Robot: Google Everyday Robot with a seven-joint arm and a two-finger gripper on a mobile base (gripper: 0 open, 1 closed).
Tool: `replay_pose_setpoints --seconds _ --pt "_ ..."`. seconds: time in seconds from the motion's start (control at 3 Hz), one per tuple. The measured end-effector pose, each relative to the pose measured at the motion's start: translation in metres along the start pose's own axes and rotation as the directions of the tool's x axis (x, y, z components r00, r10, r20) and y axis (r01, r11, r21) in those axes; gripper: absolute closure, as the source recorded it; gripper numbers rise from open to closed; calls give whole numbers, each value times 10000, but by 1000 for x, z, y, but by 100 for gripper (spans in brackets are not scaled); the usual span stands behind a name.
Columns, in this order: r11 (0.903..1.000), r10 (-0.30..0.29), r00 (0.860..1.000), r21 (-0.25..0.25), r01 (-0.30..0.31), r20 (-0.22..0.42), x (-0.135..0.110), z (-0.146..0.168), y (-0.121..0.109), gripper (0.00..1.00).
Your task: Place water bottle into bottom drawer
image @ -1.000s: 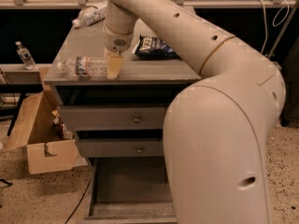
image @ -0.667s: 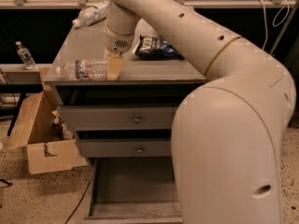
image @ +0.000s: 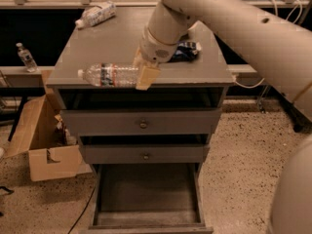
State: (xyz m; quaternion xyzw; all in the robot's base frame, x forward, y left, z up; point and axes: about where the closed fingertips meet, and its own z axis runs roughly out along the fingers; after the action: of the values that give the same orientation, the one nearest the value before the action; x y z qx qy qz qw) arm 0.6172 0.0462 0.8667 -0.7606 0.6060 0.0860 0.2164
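Observation:
The water bottle [image: 109, 75], clear with a white cap and a red-and-blue band, lies on its side along the front edge of the grey cabinet top [image: 112, 43], cap pointing left. My gripper [image: 145, 75] reaches down from the arm above and is shut on the bottle's base end, with a tan finger [image: 147, 77] in front of it. The bottom drawer [image: 146, 191] is pulled open below, directly under the gripper. Its grey inside holds nothing.
A bottle with a large white-and-blue label [image: 95, 14] lies at the cabinet's back left. A dark snack bag [image: 184, 51] lies behind my wrist. Two partly open drawers with brass knobs [image: 143, 124] sit above the bottom one. A cardboard box [image: 41, 140] and a small upright bottle [image: 25, 57] stand to the left.
The gripper and the water bottle have shifted right together along the cabinet's front edge. My arm has also shifted, showing more of the open bottom drawer.

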Motion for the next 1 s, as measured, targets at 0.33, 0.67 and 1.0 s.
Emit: replay_pose_setpoints --seconds 0.33,0.67,1.0 --pt "9942 1073 9934 -75 -1071 393 54 5 44 100" --pt "9943 1068 9935 -77 -1065 396 53 5 44 100" --pt "9880 1522 9883 -271 -1519 91 86 26 78 100"
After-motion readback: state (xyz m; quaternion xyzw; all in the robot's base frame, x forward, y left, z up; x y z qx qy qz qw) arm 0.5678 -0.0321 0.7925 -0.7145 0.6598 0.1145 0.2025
